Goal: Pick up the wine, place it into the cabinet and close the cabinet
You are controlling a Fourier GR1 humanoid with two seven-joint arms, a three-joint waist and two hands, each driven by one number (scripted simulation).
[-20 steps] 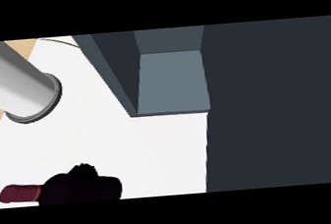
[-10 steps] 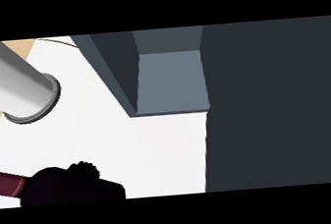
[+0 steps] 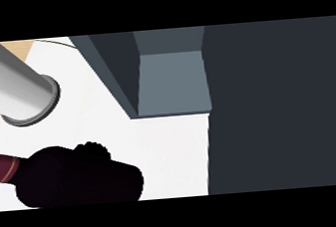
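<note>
head view: the left hand has its fingers curled round the wine at the lower left, over the white surface. the cabinet stands open; placing and closing remain. right hand not visible.

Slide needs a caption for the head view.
Hand curled round wine bottle above white counter, beside open cabinet.
</note>
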